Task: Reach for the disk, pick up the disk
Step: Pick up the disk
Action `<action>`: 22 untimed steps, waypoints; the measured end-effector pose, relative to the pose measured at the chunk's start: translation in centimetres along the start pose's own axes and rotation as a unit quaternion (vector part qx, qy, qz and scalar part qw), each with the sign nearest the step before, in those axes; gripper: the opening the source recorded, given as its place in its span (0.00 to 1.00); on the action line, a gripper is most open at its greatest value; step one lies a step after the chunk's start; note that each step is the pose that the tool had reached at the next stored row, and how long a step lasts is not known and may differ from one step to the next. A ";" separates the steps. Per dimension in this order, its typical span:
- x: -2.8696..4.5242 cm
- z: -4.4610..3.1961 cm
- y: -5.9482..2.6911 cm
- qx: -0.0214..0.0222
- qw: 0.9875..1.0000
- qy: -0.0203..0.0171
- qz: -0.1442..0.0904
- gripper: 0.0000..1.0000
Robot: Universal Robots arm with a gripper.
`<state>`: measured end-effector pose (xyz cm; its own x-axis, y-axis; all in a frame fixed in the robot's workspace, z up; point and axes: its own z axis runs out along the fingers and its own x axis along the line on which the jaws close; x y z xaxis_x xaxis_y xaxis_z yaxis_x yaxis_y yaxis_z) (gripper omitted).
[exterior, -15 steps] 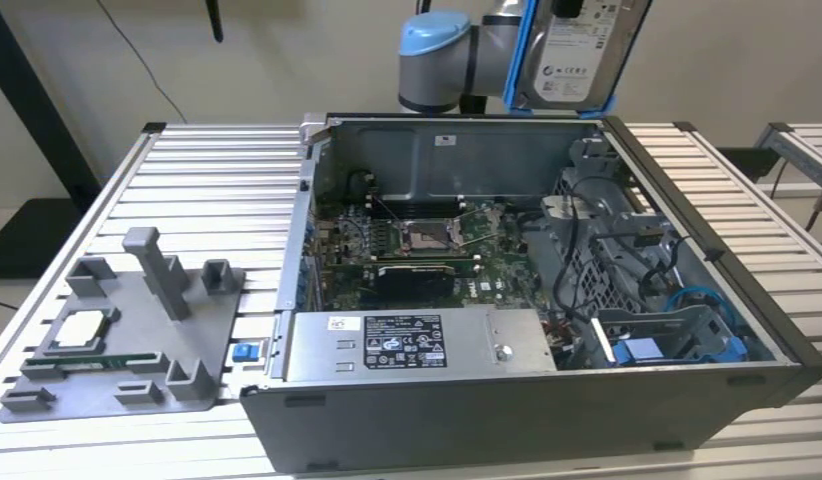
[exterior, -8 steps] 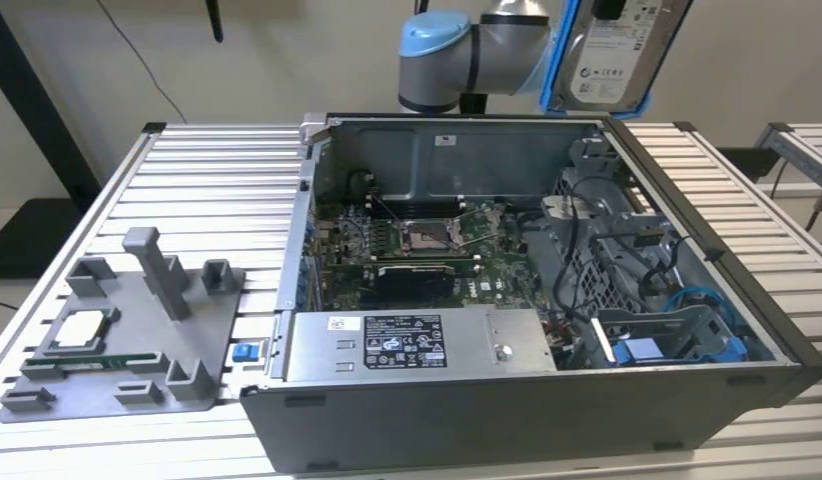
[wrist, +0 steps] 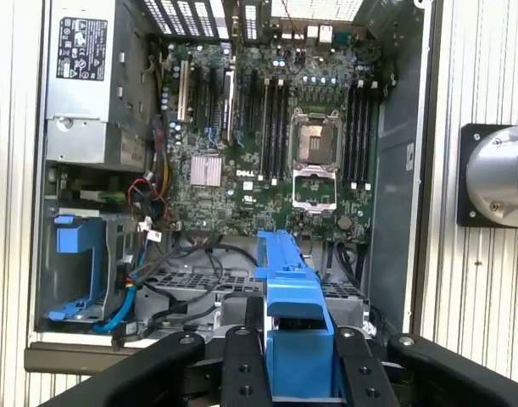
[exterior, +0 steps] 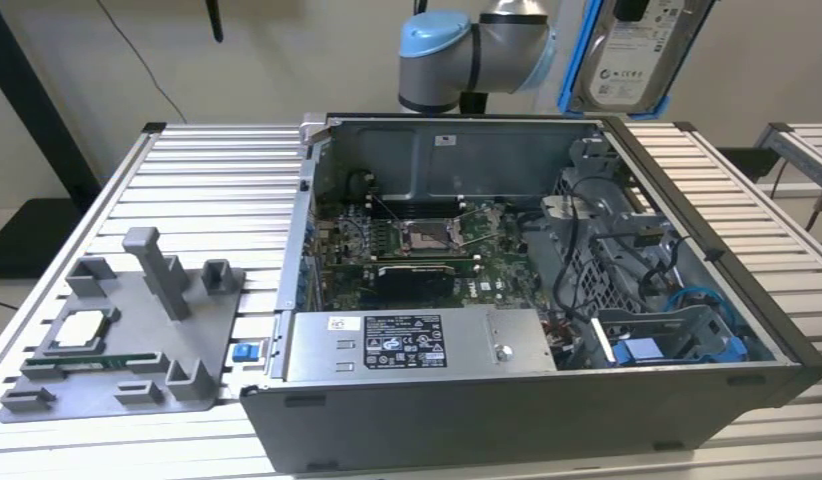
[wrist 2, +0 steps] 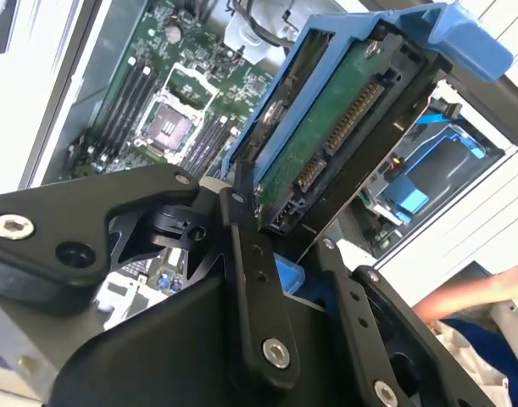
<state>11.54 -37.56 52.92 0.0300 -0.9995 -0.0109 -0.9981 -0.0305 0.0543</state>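
The gripper (wrist 2: pixel 280 254) has its fingers (wrist 2: pixel 250 280) clamped on the upper end of the disk (exterior: pixel 634 55), which hangs upright, long axis vertical, high above the open computer case's (exterior: pixel 771 330) back edge.

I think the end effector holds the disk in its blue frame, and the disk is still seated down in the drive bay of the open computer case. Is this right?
Not quite. The end effector does grip the disk by its blue frame, but the disk is not in the bay. The exterior view shows it lifted high above the open computer case, up beside the arm.
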 end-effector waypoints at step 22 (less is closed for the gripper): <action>2.23 0.30 0.03 0.000 1.000 0.000 0.007 0.00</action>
<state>11.56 -39.79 52.60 0.0163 -0.9998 -0.0108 -0.9984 -0.0169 0.0542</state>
